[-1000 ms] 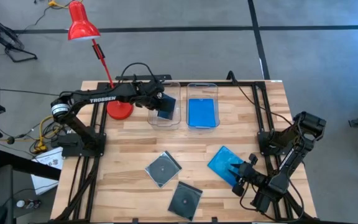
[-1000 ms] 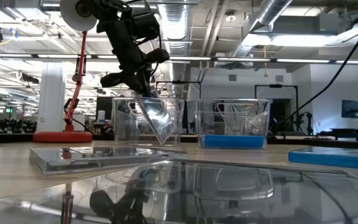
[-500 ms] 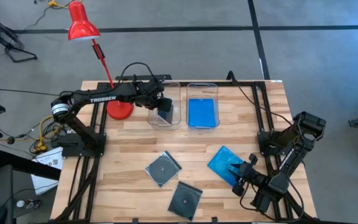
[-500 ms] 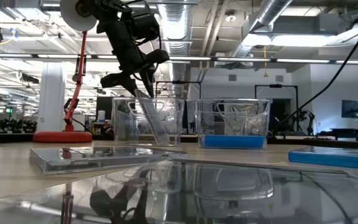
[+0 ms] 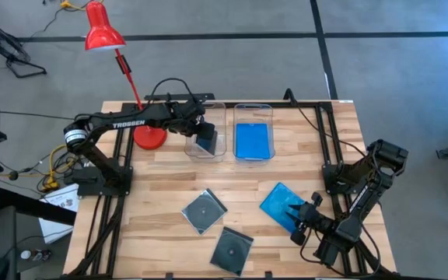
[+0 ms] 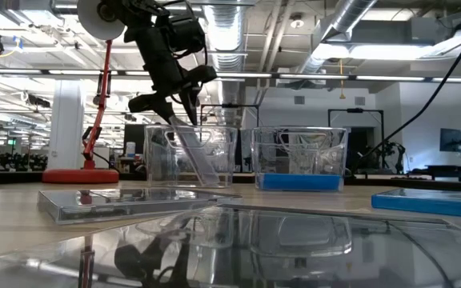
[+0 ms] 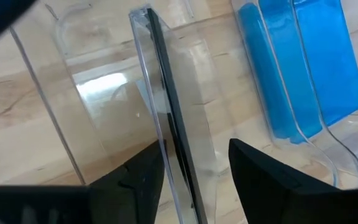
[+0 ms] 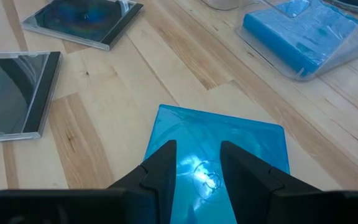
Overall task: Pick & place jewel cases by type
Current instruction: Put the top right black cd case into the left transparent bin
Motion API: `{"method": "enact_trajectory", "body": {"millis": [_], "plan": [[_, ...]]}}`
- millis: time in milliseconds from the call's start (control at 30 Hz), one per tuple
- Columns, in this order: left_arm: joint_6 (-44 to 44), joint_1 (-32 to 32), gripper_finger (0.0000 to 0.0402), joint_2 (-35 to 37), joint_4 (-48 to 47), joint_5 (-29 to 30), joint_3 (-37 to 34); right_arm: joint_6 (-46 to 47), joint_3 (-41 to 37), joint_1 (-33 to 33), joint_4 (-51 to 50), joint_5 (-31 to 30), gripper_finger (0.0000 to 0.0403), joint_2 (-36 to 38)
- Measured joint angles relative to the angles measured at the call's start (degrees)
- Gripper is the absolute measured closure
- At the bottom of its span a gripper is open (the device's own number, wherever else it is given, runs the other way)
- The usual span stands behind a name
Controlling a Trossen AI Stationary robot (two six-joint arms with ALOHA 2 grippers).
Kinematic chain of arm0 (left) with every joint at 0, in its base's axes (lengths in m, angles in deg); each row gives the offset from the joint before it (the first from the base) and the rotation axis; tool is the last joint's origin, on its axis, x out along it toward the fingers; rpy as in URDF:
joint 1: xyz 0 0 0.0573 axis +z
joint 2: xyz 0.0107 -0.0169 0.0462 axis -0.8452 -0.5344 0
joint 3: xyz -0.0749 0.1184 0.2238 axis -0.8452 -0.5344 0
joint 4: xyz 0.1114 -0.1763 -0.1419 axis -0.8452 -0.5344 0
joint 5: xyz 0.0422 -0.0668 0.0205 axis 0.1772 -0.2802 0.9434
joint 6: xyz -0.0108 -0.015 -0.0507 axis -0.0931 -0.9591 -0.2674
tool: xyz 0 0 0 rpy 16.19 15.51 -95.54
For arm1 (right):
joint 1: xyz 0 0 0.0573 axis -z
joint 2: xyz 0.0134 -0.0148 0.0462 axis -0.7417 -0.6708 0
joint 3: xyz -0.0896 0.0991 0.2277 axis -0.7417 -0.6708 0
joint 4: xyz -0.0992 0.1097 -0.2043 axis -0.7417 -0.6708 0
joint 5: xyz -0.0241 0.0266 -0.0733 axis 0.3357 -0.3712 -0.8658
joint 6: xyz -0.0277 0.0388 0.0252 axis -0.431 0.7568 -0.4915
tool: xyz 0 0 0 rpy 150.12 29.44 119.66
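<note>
While tilted on edge inside the left clear rectangular plastic bin (image 5: 206, 133), thin clear and dark grey square jewel case (image 7: 174, 134) leaning with its top edge between the fingers of the left gripper (image 5: 198, 132), fingers set narrowly either side of it (actual contact with the case not clear). Same case seen in the low view as a slanted pane (image 6: 195, 156) under the gripper (image 6: 174, 106). Beside it, right clear rectangular plastic bin (image 5: 253, 133) holding bright blue flat jewel cases (image 5: 253, 141). On the wooden counter (image 5: 162, 183), two clear-and-grey disc cases lying flat nearer the front: one (image 5: 204, 210) mid-counter, another (image 5: 232, 249) close to the front edge. Loose bright blue square case (image 5: 281, 205) flat on the counter, right gripper (image 5: 297, 211) at its near edge, fingers (image 8: 157, 168) parted over the blue case (image 8: 219, 146). Red desk lamp (image 5: 103, 31) at the far left corner.
</note>
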Motion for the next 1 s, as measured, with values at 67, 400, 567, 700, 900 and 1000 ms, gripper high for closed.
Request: {"method": "enact_trajectory", "body": {"millis": [67,400,567,700,900,1000], "plan": [[0.0,0.0,0.023,0.0,-0.3,0.7,0.0,0.0,0.0,0.0,0.0,0.0,0.0285,0.0],[0.5,-0.1,0.023,-1.4,-2.5,2.6,0.0,0.0,0.0,0.0,0.2,0.0,0.0285,0.0],[0.9,-0.1,0.023,-3.1,-1.8,1.9,0.0,0.0,-0.1,0.0,0.7,0.0,0.0285,0.0],[1.3,-0.1,0.0231,-3.8,-1.6,1.6,0.0,0.1,-1.5,0.0,2.0,0.0,0.0285,0.0],[1.9,-0.1,0.0231,-4.6,-1.4,0.6,0.0,0.1,-2.9,0.0,4.1,0.2,0.0285,0.0],[2.2,-0.1,0.0231,-4.6,-1.2,0.9,0.0,0.0,-2.9,0.0,4.1,-0.2,0.0285,0.0]]}}
